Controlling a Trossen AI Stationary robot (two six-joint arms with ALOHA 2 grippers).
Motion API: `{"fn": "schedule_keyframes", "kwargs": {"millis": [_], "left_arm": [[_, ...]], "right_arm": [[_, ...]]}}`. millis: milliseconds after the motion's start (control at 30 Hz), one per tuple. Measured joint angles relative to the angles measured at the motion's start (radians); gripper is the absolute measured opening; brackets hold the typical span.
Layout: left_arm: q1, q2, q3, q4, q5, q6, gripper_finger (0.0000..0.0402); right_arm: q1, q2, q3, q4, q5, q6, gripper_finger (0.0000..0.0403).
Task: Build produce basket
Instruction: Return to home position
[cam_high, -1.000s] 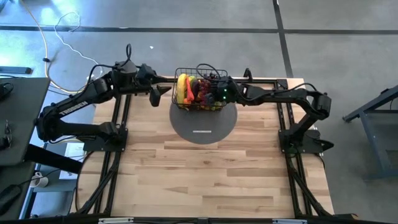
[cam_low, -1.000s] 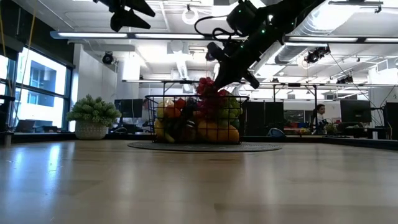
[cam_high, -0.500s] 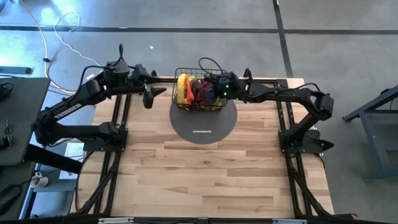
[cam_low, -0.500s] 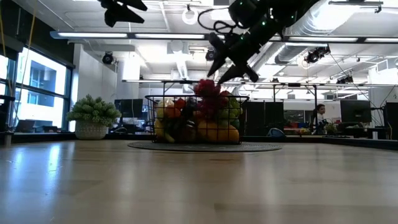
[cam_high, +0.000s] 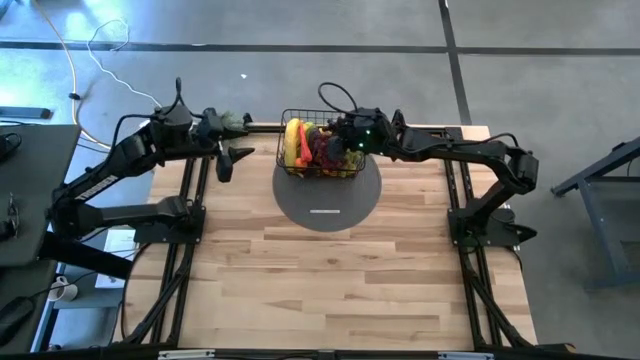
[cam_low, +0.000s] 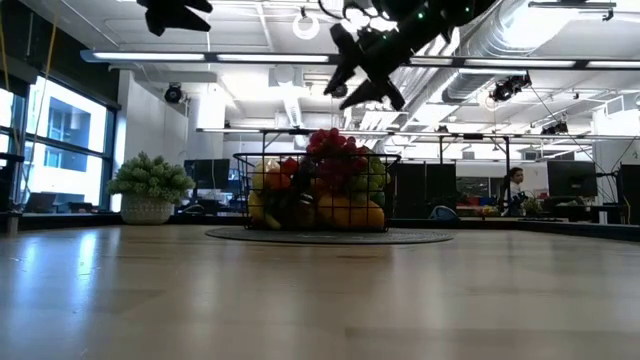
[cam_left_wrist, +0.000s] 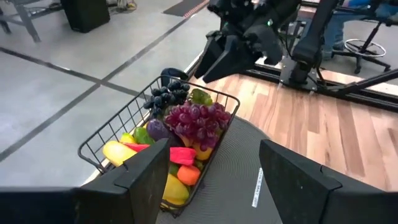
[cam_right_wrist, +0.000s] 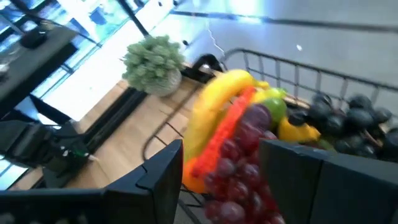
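One wire basket (cam_high: 283, 150) sits on the single round mat (cam_high: 325, 207), heaped with produce (cam_low: 335, 200): one red grape bunch (cam_left_wrist: 198, 119) on top, one dark bunch (cam_left_wrist: 166, 96), one red chili (cam_left_wrist: 181, 155) and one banana (cam_right_wrist: 217, 99). The right gripper (cam_right_wrist: 219, 152) hangs just above the basket, fingers spread and empty. The left gripper (cam_left_wrist: 214, 152) hovers high off to the basket's side, fingers likewise spread.

Grey round mat (cam_high: 300, 205), leafy bunch (cam_low: 150, 175) (potted)

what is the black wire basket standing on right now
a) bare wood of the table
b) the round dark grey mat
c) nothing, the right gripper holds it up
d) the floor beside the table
b: the black wire basket stands on the round grey mat, near the mat's far edge.
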Motion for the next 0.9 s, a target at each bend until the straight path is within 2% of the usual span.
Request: {"fn": "schedule_keyframes", "kwargs": {"millis": [200, 500, 767, 900], "left_arm": [[0.000, -0.093, -0.126, 0.094, 0.000, -0.044, 0.0237], [-0.001, -0.268, -0.363, 0.285, 0.001, -0.174, 0.0237], [0.000, -0.460, -0.553, 0.404, 0.000, -0.274, 0.0237], [0.000, -0.543, -0.635, 0.432, -0.001, -0.296, 0.0237]], "right_arm": [[0.038, 0.000, 0.059, 0.003, 0.006, -0.097, 0.0190], [0.075, 0.000, 0.131, 0.003, 0.178, -0.225, 0.0190], [0.073, 0.000, 0.181, 0.001, 0.204, -0.333, 0.0190], [0.069, 0.000, 0.187, -0.006, 0.250, -0.329, 0.0190]]}}
